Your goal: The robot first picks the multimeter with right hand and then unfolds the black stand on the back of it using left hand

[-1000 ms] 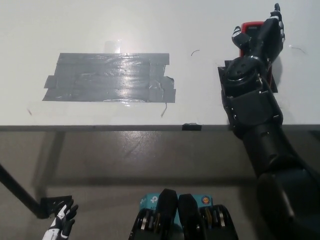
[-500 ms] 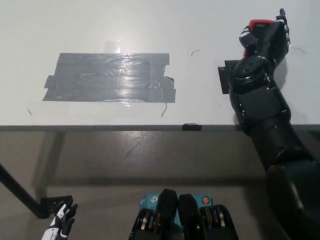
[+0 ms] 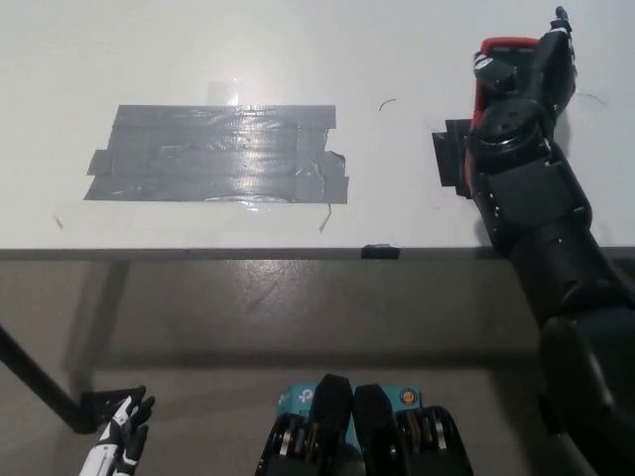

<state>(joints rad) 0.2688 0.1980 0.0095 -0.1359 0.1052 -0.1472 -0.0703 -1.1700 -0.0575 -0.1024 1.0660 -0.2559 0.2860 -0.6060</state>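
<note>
Right hand: the black right hand (image 3: 531, 74) is closed around the red multimeter (image 3: 493, 61) at the far right of the white table (image 3: 298, 50)
Multimeter: only its red edge shows beside the fingers; just beyond a black patch (image 3: 452, 157)
Left hand: white left hand (image 3: 121, 448) rests low at near left, holding nothing, fingers apart
Table: grey duct tape patch (image 3: 218, 154) lies left of centre

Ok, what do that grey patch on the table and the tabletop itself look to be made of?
The grey patch looks like overlapping strips of duct tape: silvery, slightly glossy, with wrinkles, ragged ends and a glare spot. The table looks like a smooth white laminate or painted board with a faint sheen; which one cannot be told.
</note>
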